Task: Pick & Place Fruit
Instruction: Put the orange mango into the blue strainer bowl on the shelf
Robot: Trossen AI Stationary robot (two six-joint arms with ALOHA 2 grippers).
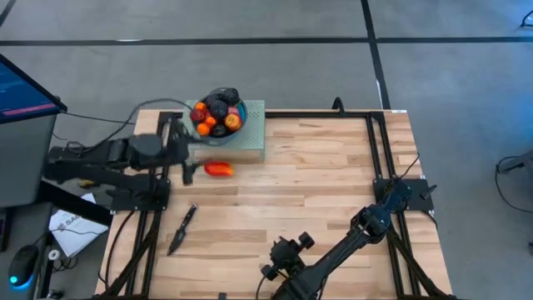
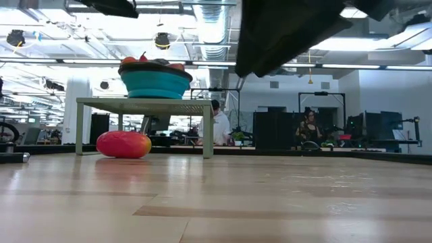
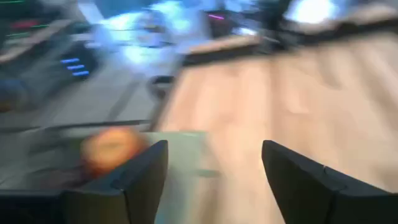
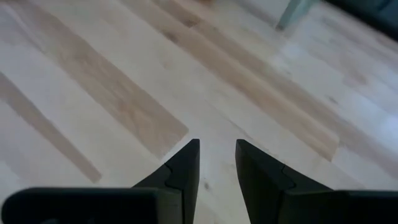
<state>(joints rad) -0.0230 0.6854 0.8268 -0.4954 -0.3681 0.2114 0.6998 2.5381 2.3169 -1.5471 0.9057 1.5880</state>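
Observation:
A round blue bowl (image 1: 218, 112) stands on a pale green raised stand (image 1: 250, 137) at the table's far edge, and several fruits (image 1: 215, 111), red, orange and dark purple, are heaped in it. In the low view the bowl (image 2: 155, 82) sits on the stand (image 2: 145, 104). The longer red-orange piece (image 1: 218, 169) (image 2: 123, 144) lies on the wood in front of the stand. My left gripper (image 1: 186, 158) (image 3: 214, 146) is open and empty beside the stand's left end, blurred. A blurred orange fruit (image 3: 109, 149) shows past one finger. My right gripper (image 1: 271, 268) (image 4: 217, 144) waits narrowly open over the near edge.
A slim dark tool (image 1: 183, 227) lies on the wood near the left side. Black frame rails (image 1: 379, 150) run along the table's far and right edges. A monitor (image 1: 25, 87) and papers (image 1: 71, 225) sit off the left edge. People (image 2: 219, 125) stand far behind.

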